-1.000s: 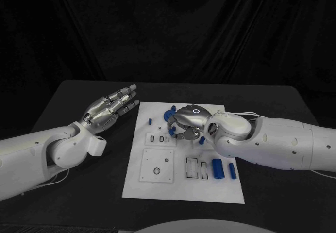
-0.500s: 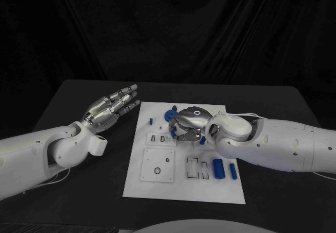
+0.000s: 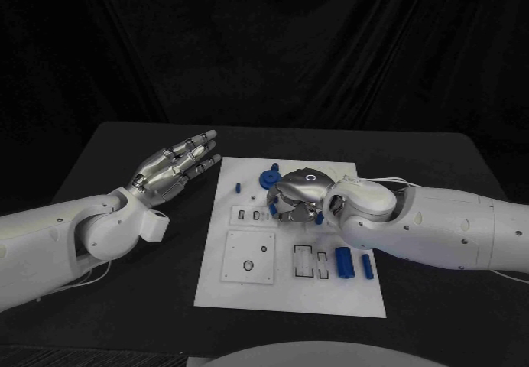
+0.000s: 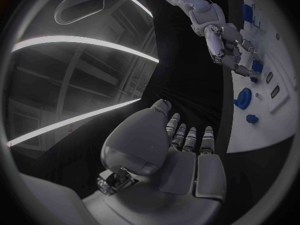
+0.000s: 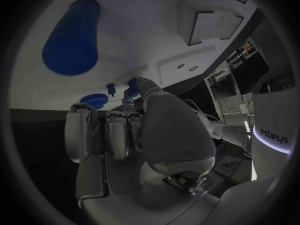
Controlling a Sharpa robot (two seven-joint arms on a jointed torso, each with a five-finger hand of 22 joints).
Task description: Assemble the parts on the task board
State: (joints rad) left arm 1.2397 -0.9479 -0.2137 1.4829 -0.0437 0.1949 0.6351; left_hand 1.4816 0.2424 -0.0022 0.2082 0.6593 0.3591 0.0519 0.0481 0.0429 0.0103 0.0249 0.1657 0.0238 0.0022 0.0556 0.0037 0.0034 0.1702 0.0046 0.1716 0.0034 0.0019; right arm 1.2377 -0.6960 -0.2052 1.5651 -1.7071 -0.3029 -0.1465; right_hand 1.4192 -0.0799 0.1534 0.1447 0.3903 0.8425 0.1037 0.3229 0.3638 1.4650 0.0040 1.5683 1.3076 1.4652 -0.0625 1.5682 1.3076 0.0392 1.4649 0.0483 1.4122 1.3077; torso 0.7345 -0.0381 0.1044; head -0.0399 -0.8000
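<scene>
The white task board point(image 3: 287, 294) lies in the middle of the table. My right hand point(image 3: 296, 195) hovers low over its far half with the fingers curled downward. Small blue parts point(image 4: 253, 78) sit right at its fingertips point(image 4: 240, 69); whether they are pinched is hidden. A blue round part point(image 3: 268, 180) lies just beyond that hand, also seen as a disc point(image 5: 95, 100). Two blue cylinders point(image 3: 343, 264) lie on the board's near right, one of them point(image 5: 72, 37) close to the wrist camera. My left hand point(image 3: 176, 168) floats left of the board, back of the hand up, fingers apart and holding nothing.
Rectangular slots point(image 3: 309, 261) and a square plate with a hole point(image 3: 248, 258) mark the board's near half. Bare black table point(image 3: 132, 306) surrounds the board on all sides. My right forearm point(image 3: 441, 225) covers the table to the board's right.
My right hand has crept slightly nearer and down over the board's far half. My left hand has not moved, still spread.
</scene>
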